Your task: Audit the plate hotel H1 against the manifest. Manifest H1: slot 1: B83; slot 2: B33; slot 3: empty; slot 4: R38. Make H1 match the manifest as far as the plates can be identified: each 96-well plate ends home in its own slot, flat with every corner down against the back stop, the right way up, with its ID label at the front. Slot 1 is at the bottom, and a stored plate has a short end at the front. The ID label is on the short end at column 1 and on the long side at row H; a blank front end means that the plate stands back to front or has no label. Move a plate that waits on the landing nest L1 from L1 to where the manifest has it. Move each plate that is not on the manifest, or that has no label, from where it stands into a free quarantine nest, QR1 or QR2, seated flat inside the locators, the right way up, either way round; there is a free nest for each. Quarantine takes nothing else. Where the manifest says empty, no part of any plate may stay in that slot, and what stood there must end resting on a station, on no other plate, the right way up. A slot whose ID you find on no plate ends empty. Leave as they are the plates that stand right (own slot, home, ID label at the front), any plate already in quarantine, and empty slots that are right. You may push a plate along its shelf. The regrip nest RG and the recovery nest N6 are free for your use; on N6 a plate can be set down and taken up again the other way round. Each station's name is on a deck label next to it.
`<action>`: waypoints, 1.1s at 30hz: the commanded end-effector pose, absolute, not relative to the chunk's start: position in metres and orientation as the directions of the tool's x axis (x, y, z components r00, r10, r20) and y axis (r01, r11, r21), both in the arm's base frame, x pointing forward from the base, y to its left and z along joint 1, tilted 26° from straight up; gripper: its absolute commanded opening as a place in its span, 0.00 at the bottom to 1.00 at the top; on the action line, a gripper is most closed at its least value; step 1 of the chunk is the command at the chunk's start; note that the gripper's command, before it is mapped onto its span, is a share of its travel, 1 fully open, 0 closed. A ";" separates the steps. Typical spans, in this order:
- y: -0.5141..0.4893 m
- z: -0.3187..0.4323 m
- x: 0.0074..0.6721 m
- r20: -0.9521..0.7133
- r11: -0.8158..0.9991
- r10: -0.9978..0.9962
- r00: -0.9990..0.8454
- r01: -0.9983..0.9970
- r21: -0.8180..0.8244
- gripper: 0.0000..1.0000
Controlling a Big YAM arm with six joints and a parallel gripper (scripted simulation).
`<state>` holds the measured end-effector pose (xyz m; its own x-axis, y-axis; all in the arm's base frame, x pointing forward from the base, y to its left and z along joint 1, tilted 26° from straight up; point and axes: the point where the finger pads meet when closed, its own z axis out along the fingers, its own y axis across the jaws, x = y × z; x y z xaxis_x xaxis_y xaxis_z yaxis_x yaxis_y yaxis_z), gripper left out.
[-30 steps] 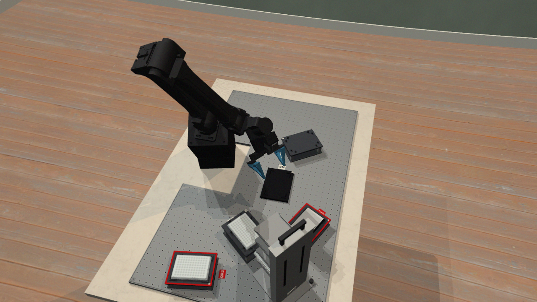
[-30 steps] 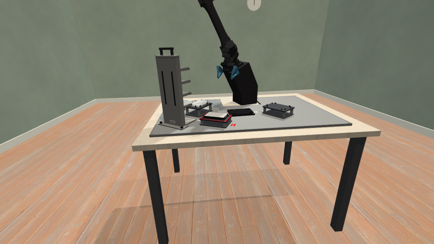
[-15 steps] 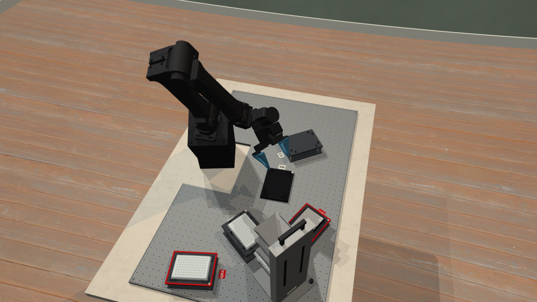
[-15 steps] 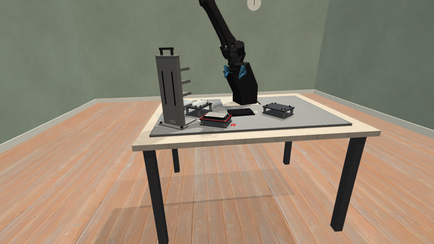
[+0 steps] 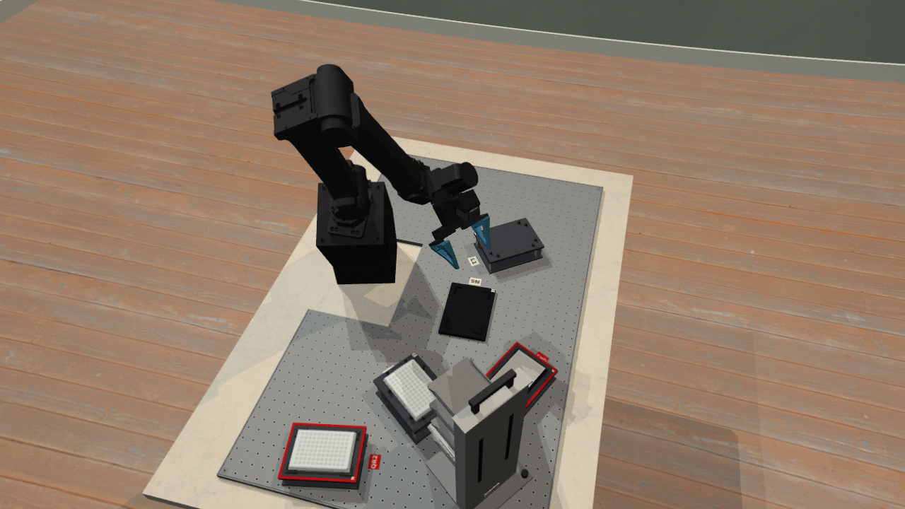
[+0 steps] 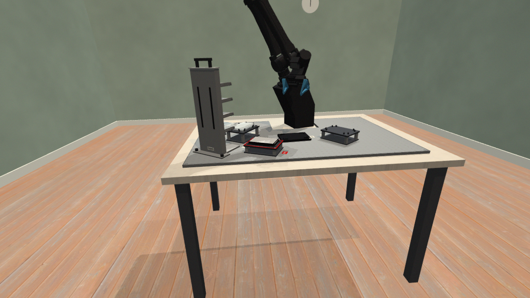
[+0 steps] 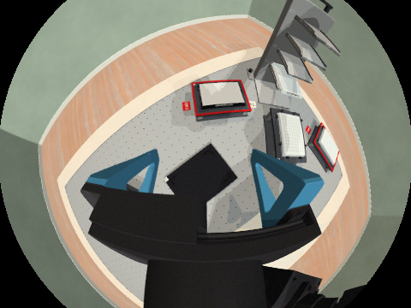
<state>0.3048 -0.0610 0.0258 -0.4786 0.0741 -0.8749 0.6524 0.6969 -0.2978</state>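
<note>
Top view: we hover between steps, gripper (image 5: pixel 464 237) spread wide, carrying nothing.
Next we probably head for the plate hotel (image 5: pixel 490 436) to check labels.

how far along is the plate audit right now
Both red-framed quarantine nests already hold a plate. Nothing is in hand: the gripper hangs open above the deck beside the bare raised nest. One plate sits on the nest in front of the hotel, apparently not yet shelved. Slot contents and labels are unreadable here.

white deck label (image 5: pixel 475 280) reading N6, other labels illegible
</note>
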 end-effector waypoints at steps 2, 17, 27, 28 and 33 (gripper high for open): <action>-0.053 0.019 0.301 -0.880 0.698 0.101 -0.465 0.663 -0.270 1.00; -0.041 -0.004 0.301 -0.882 0.688 0.107 -0.460 0.674 -0.268 1.00; -0.038 -0.005 0.308 -0.890 0.696 0.111 -0.442 0.674 -0.248 1.00; -0.038 -0.005 0.308 -0.890 0.696 0.111 -0.442 0.674 -0.248 1.00; -0.038 -0.005 0.308 -0.890 0.696 0.111 -0.442 0.674 -0.248 1.00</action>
